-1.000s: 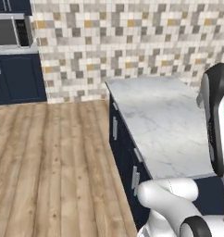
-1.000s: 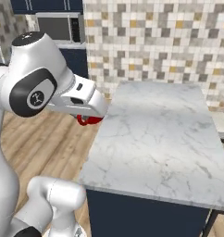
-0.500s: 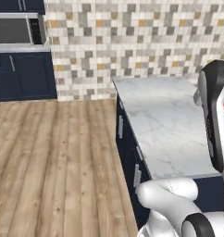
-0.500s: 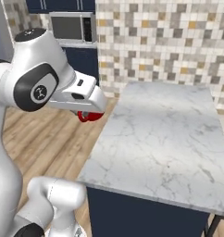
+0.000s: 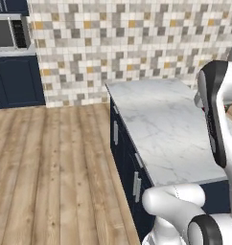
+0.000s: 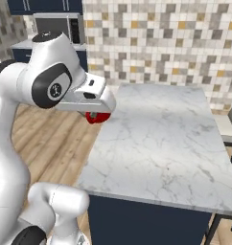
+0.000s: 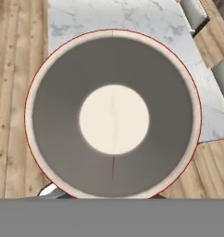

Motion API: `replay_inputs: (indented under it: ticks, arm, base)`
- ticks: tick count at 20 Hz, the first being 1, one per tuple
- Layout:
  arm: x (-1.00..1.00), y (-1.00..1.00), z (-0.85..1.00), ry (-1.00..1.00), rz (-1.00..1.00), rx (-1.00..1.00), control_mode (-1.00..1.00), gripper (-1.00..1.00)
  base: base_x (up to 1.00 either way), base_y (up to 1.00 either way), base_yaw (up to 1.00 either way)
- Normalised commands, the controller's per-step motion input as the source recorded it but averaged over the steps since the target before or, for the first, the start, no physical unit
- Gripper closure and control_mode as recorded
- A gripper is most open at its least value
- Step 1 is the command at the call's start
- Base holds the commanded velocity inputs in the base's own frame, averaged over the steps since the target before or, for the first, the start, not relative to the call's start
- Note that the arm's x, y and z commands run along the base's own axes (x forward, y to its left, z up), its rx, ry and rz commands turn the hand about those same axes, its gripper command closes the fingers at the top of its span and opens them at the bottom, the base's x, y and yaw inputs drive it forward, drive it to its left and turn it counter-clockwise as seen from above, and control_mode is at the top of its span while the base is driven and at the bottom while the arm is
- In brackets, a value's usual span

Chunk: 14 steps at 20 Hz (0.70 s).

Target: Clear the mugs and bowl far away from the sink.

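Mug (image 7: 114, 115) red, mouth facing camera | gripper (image 6: 96, 115) pinching it | above marble counter (image 6: 161, 143) edge

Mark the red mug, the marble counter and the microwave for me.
Red mug with pale inside (image 7: 114, 119), hand view, inner bottom.
White marble counter (image 6: 166, 139), right base view, bare top.
Grey microwave (image 5: 7, 32), left base view, door.

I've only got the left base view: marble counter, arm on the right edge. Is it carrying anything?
Observer: Yes. The right base view shows the red mug hanging under the gripper.
Operator: Is it over the counter yet?
Observer: It's at the left edge of the marble counter, partly over the wood floor.
Operator: Anything inside the mug?
Observer: No. The hand view looks straight into it: pale bottom, nothing in it.
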Motion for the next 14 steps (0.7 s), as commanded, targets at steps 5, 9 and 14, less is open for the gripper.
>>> replay_inputs:
  ticks: [5,9,14]
  arm:
    - [0.52,-0.20,-0.52,0.02,0.29,0.07,-1.00,1.00]
    - [0.50,-0.01,-0.66,0.01,0.18,0.00,-1.00,1.00]
    - [0.50,0.00,-0.66,0.01,0.07,0.00,-1.00,1.00]
  base:
    - [0.00,0.00,0.00]
    - [0.00,0.00,0.00]
    - [0.00,0.00,0.00]
